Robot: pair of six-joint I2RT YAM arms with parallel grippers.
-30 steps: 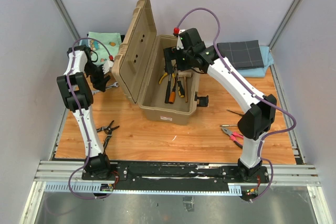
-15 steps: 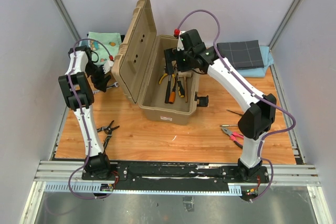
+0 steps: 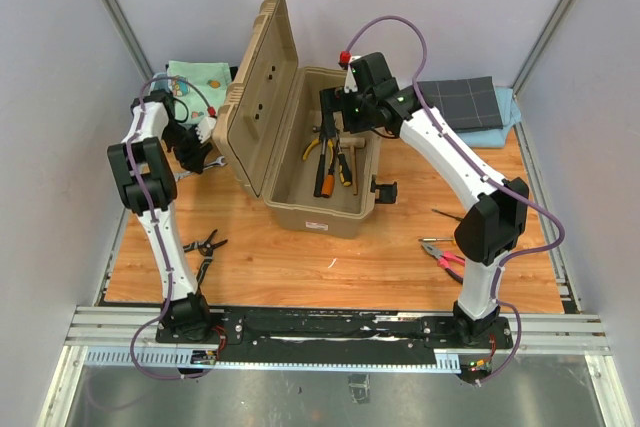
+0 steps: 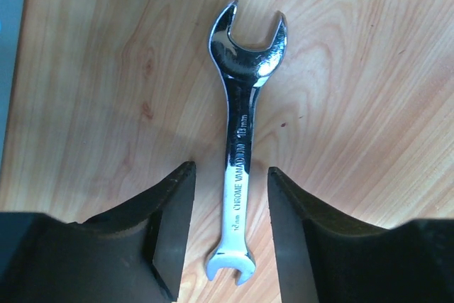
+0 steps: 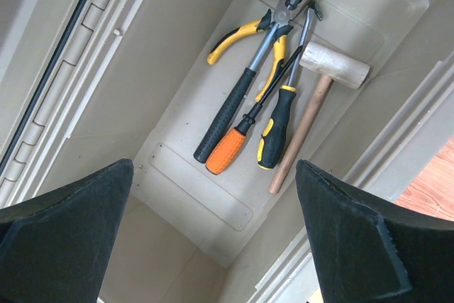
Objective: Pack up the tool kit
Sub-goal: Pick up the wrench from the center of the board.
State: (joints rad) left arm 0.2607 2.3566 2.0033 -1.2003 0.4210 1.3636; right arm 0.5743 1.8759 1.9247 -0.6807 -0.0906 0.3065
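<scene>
Left gripper (image 4: 230,175): jaws half spread, straddling the shank of a double open-end wrench (image 4: 241,125), gap each side, no contact. The wrench lies flat on the wood table (image 4: 355,104), left of the toolbox (image 3: 300,205). Chrome steel: stiff, probably slick, thin and low. I'd pinch mid-shank across the narrow edges, fingertips down at the wood. Black pliers (image 3: 205,244) lie loose nearer the bases. Toolbox open, lid upright. Right gripper (image 5: 214,168) spread wide, empty, above the box. On its floor: yellow-handled pliers (image 5: 245,30), hammer (image 5: 227,118), mallet (image 5: 333,65), screwdrivers (image 5: 277,129). Red-handled pliers (image 3: 445,257) loose at right. Top view: left gripper hides only the wrench's middle. Thin tool (image 3: 447,214) by the red pliers is unreadable.
</scene>
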